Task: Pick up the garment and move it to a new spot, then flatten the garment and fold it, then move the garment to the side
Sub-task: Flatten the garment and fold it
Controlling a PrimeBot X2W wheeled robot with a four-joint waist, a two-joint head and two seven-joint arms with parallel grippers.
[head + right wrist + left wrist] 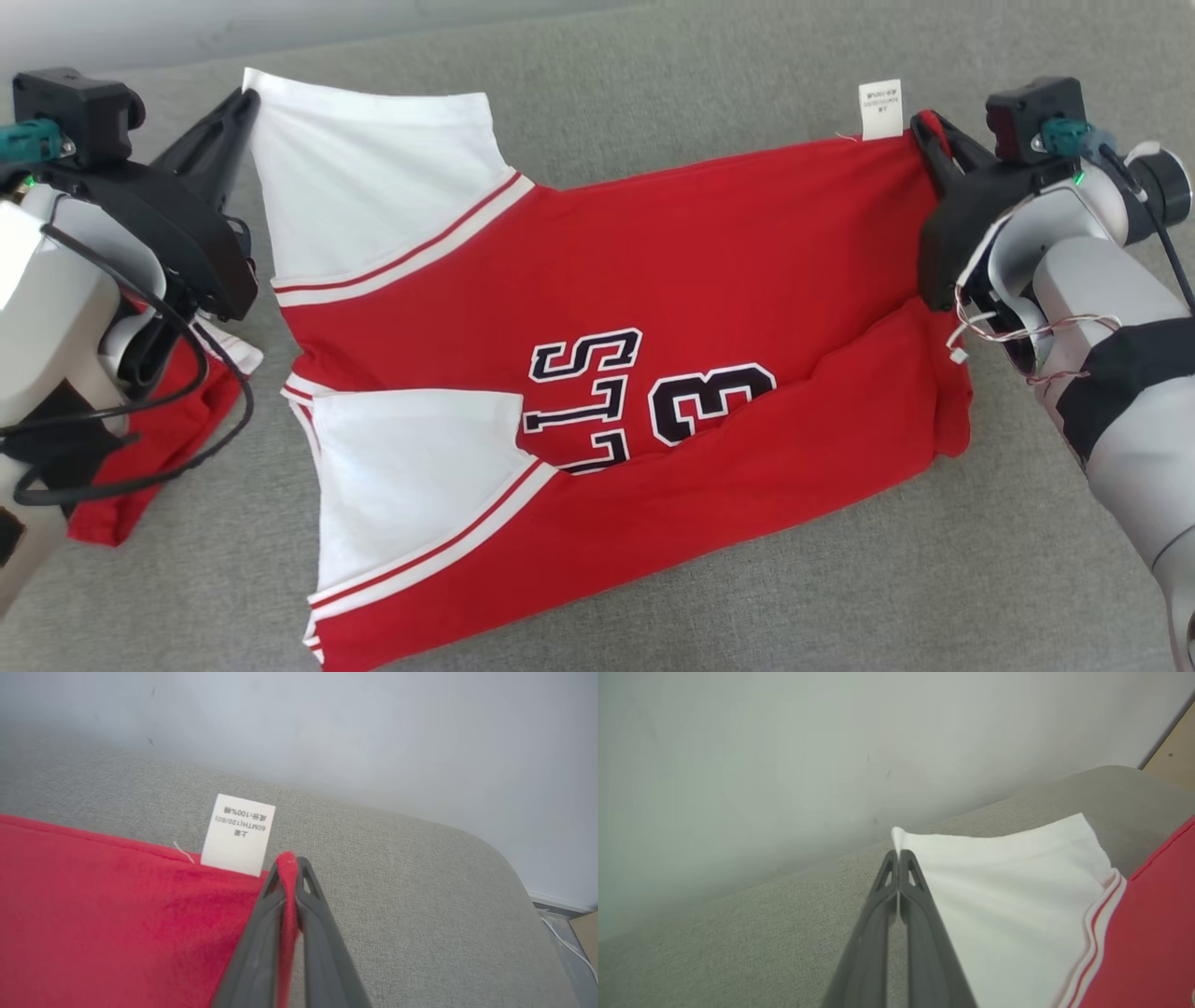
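Observation:
The garment [653, 280] is a red jersey with white sleeves, black letters and a "3", spread across the grey cushion. My left gripper [245, 101] is shut on the far corner of its white sleeve [1008, 896], pinched between the dark fingers [899, 858]. My right gripper [924, 126] is shut on the red hem corner [286, 863], beside a white care label [238, 833]. The near red edge is folded over the body, and a red part [159, 448] lies under my left arm.
The grey cushion [840, 579] carries everything; its far edge meets a pale wall [784, 756]. In the right wrist view the cushion rounds off at the right, with a floor strip and a white cable [565, 942] beyond it.

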